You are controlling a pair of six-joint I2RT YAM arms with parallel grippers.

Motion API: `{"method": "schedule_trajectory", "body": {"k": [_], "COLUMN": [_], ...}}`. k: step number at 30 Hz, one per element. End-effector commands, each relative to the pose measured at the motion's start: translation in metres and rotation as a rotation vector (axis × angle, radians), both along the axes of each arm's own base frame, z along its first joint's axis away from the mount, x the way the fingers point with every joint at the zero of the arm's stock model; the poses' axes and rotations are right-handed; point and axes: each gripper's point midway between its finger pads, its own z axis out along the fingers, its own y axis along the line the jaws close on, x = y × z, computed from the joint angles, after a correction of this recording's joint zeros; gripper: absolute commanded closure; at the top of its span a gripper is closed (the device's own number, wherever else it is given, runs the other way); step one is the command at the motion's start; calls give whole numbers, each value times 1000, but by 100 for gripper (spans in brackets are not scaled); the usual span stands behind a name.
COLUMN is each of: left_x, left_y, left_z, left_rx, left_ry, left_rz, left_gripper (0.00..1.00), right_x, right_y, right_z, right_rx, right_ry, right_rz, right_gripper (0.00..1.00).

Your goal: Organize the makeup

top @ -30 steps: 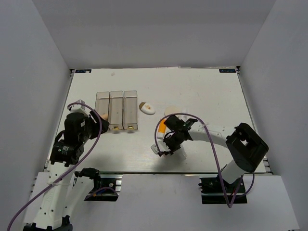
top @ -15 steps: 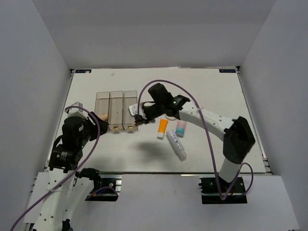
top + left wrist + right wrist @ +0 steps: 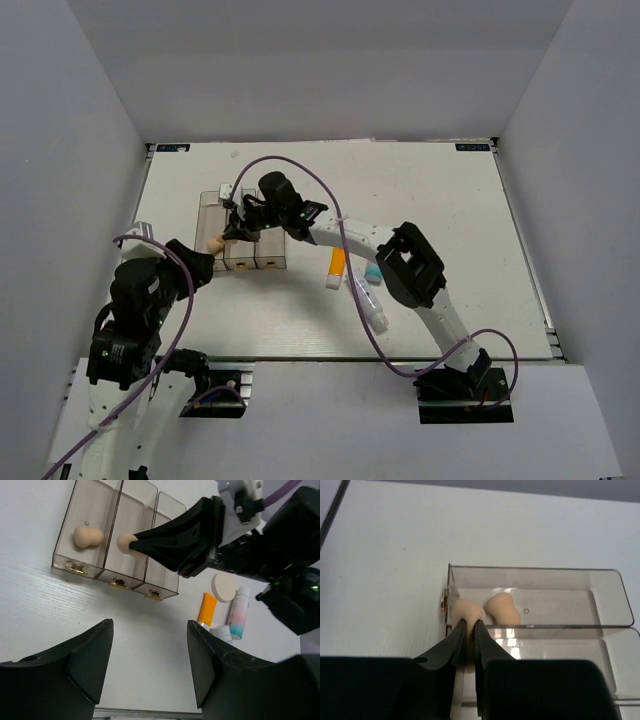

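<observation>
Wrist views show right fingers (image 3: 445,652) pinching a beige sponge (image 3: 467,611) over the clear boxes (image 3: 134,517) near the tabletop's (image 3: 45,605) left edge, second sponge (image 3: 87,536) in the leftmost box, top view shows the pinch too, left fingers (image 3: 85,665) spread, orange tube (image 3: 207,609) and puff (image 3: 223,587) beside.

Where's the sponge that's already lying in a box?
Left wrist view: the sponge lies in the leftmost box, near its latch end, just left of the second sponge held by the right end effector.
</observation>
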Motion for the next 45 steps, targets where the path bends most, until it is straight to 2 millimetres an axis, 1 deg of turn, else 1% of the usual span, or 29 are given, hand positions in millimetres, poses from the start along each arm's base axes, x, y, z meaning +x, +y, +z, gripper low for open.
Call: {"method": "schedule_trajectory", "body": {"k": [1, 2, 3, 4, 6, 8, 9, 10, 14, 15, 17, 19, 20, 23, 24, 26, 27, 31, 34, 35, 37, 38, 39, 40, 41, 42, 43, 44, 45], "left_x": [-8, -9, -10, -11, -13, -12, -12, -12, -9, -8, -6, -4, -3, 1, 3, 7, 9, 16, 18, 19, 20, 20, 23, 23, 25, 28, 31, 36, 40], "left_y": [10, 10, 11, 12, 13, 14, 14, 13, 10, 9, 8, 7, 7, 4, 3, 1, 0, -4, -6, -6, -9, -12, -12, -19, -23, -30, -34, -39, -47], "left_z": [16, 17, 17, 17, 18, 19, 18, 19, 18, 18, 18, 17, 17, 15, 13, 14, 13, 15, 21, 21, 24, 25, 28, 27, 24, 27, 24, 13, 16], "left_rx": [3, 2, 3, 5, 2, 2, 1, -1, 2, 2, 6, 5, 7, 4, 5, 2, 0, 0, -5, -3, -8, -13, -15, -26, -30, -44, -45, -52, -68], "left_ry": [-35, -33, -29, -22, -17, -12, -9, -9, 11, 15, 18, 18, 16, 12, 19, 4, 6, -12, -36, -37, -50, -57, -72, -74, -69, -88, -83, -58, -79], "left_rz": [49, 51, 55, 59, 63, 73, 72, 66, 53, 48, 44, 37, 35, 24, 19, 9, 5, -16, -27, -30, -42, -58, -61, -98, -116, -153, -175, -198, -243], "left_gripper": [30, 30, 30, 30, 30, 30, 30, 30, 29, 29, 29, 29, 29, 29, 29, 29, 29, 29, 29, 29, 29, 32, 35, 39, 43, 55, 60, 65, 74], "right_x": [8, 7, 11, 8, 9, 10, 14, 16, 26, 27, 28, 29, 33, 33, 32, 32, 30, 35, 38, 45, 46, 54, 56, 58, 69, 74, 84, 92, 97], "right_y": [30, 34, 37, 42, 47, 55, 58, 66, 77, 78, 80, 79, 77, 73, 72, 68, 68, 61, 57, 51, 45, 35, 28, 22, 5, -4, -18, -36, -46], "right_z": [62, 57, 65, 57, 56, 47, 45, 37, 22, 17, 17, 11, 10, 8, 15, 14, 22, 33, 44, 49, 62, 80, 75, 78, 99, 104, 89, 109, 109], "right_rx": [219, 227, 264, 268, 297, 325, 329, 325, 339, 335, 339, 327, 324, 313, 321, 314, 323, 329, 334, 338, 349, 368, 353, 348, 367, 365, 311, 312, 284], "right_ry": [-29, -22, -37, -13, -3, 16, 18, 26, 47, 48, 39, 41, 41, 40, 28, 29, 25, 25, 34, 33, 35, 25, 37, 36, 16, 12, 36, 9, 8], "right_rz": [-41, -44, -57, -60, -71, -74, -88, -91, -127, -127, -128, -130, -138, -140, -137, -134, -128, -134, -146, -163, -173, -191, -206, -215, -244, -261, -310, -350, -383], "right_gripper": [100, 100, 100, 100, 100, 100, 100, 100, 100, 95, 84, 77, 67, 55, 47, 41, 40, 39, 42, 48, 55, 64, 70, 76, 90, 96, 100, 100, 100]}}
